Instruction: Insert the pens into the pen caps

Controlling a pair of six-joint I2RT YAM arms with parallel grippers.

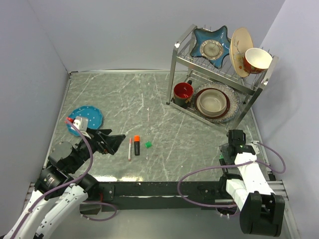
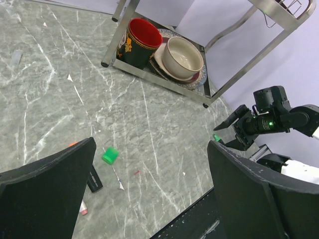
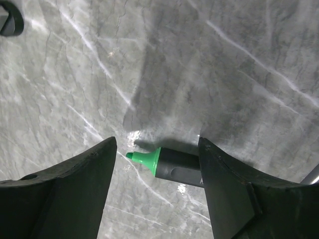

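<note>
The green-tipped black marker lies flat on the table between the open fingers of my right gripper, its rear end hidden behind the right finger. In the top view the right gripper is at the table's near right. The green cap lies mid-table and also shows in the left wrist view. The orange-tipped black marker and the thin white pen lie just left of it. My left gripper is open and empty, left of the pens. No blue pen shows.
A metal dish rack stands at the back right with a red mug, bowls and plates. A blue plate lies at the left. The table's near edge has a black rail.
</note>
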